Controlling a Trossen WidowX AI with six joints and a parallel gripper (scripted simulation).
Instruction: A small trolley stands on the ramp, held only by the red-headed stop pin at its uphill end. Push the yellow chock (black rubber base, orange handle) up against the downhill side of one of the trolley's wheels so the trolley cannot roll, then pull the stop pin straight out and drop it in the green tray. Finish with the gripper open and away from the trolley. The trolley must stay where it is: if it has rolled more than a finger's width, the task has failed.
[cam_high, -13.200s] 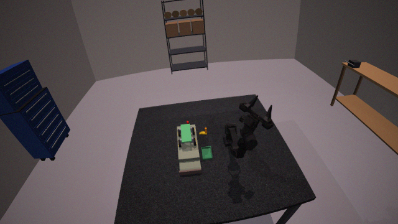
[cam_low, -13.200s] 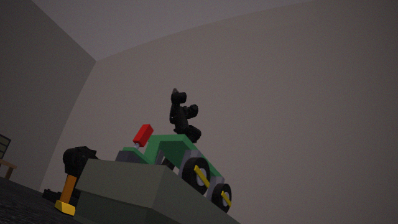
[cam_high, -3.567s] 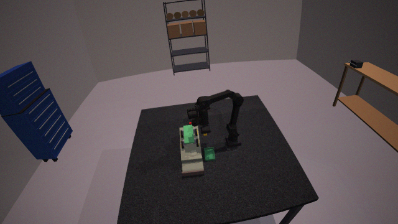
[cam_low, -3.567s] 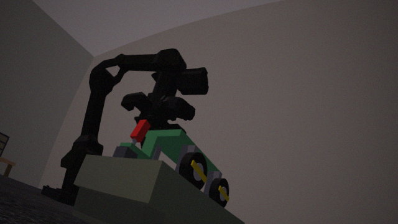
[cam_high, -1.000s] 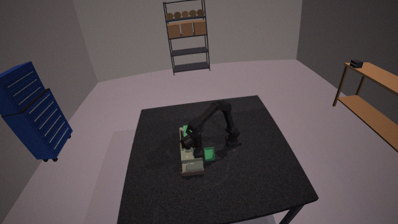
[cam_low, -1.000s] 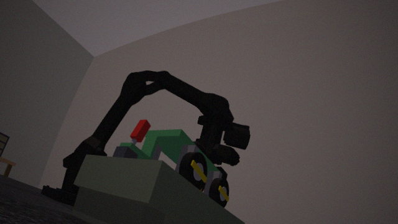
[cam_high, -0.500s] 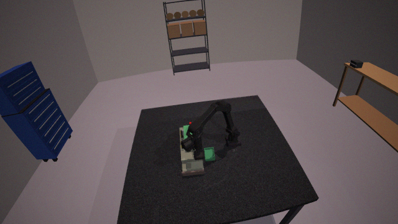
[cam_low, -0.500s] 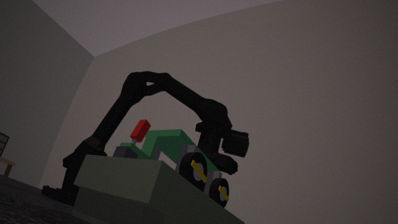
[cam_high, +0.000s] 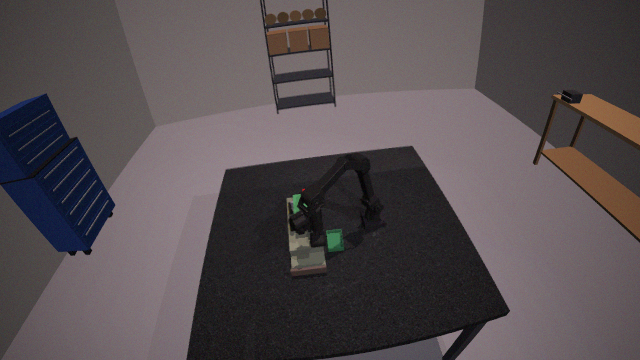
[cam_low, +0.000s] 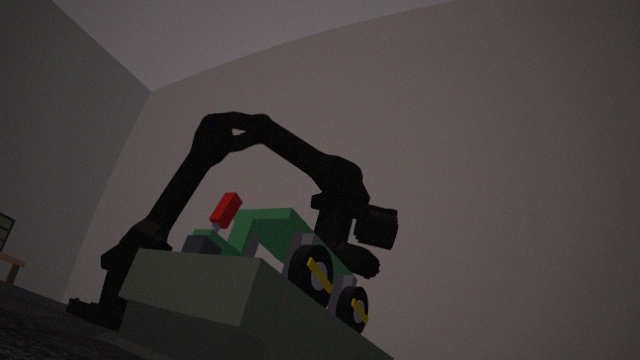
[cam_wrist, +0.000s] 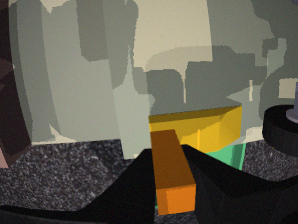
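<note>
Looking down from the top, my arm (cam_high: 336, 176) hides the trolley on the ramp (cam_high: 307, 260), green tray (cam_high: 334, 240) just beside it on the worktop (cam_high: 410, 280). The exterior view shows my end effector (cam_low: 361, 261) low by the trolley's (cam_low: 267, 227) wheels (cam_low: 312, 274), the red-headed stop pin (cam_low: 226, 208) seated. At the wrist, my fingers are nearly closed on the orange handle (cam_wrist: 173, 172), the right hold, with the yellow chock (cam_wrist: 200, 129) at the ramp's edge; it looks rigid, light, rubber base likely grippy.
</note>
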